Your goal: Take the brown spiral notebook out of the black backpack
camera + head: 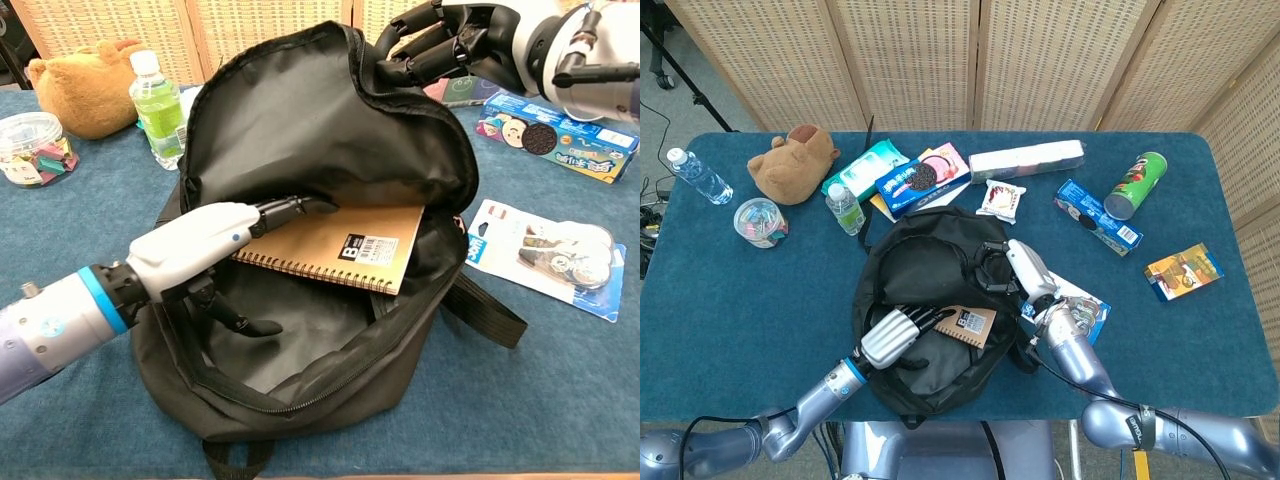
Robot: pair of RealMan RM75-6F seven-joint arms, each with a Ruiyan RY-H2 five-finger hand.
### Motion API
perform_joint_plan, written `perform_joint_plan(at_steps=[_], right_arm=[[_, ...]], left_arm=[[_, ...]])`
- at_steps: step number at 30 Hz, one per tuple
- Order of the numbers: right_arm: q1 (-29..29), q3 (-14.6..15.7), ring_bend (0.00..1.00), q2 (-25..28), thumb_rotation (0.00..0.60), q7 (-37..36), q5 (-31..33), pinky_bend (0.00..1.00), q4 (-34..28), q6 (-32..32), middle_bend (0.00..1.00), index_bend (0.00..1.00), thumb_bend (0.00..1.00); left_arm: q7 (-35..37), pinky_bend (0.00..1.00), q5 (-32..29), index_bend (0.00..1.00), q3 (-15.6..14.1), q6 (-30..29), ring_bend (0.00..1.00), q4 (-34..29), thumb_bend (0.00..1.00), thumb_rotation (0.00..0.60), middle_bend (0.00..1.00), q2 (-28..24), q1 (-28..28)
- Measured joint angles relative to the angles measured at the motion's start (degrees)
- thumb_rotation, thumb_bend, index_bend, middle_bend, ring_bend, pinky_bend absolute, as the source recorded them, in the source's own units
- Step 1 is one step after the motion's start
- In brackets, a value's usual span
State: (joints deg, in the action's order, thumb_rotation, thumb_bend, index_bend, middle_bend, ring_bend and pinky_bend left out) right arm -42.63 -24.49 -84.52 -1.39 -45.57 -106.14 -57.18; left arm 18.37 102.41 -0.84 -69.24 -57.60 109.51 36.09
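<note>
The black backpack (902,268) (300,130) lies open in the middle of the table. Inside it rests the brown spiral notebook (976,326) (345,245), spiral edge toward me. My left hand (894,339) (200,245) is inside the bag's mouth. Its fingers (290,206) stretch over the notebook's upper left corner, while the thumb hangs apart below in the bag. It grips nothing. My right hand (1016,268) (450,45) grips the top rim of the backpack's flap and holds it raised.
A green drink bottle (160,100), a plush toy (795,162) and a jar (761,221) stand left of the bag. A blue blister pack (545,255) lies right beside it. Snack boxes (921,180) and a chips can (1135,185) sit further back.
</note>
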Motion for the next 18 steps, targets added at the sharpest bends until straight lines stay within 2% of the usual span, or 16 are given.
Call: perform_joint_plan(at_steps=[6, 18], right_arm=[[-0.44, -0.16, 0.46, 0.58, 0.600, 0.00, 0.38, 0.28, -0.59, 0.11, 0.67, 0.62, 0.72], [-0.75, 0.00, 0.46, 1.26, 0.600, -0.22, 0.98, 0.28, -1.28, -0.34, 0.67, 0.62, 0.72]], left_arm=[[-0.83, 0.13, -1.61, 0.11, 0.40, 1.82, 0.02, 2.42, 0.31, 0.600, 0.00, 2.26, 1.15], [-0.03, 0.13, -2.20, 0.11, 0.67, 0.65, 0.02, 9.83, 0.31, 0.600, 0.00, 7.25, 3.25]])
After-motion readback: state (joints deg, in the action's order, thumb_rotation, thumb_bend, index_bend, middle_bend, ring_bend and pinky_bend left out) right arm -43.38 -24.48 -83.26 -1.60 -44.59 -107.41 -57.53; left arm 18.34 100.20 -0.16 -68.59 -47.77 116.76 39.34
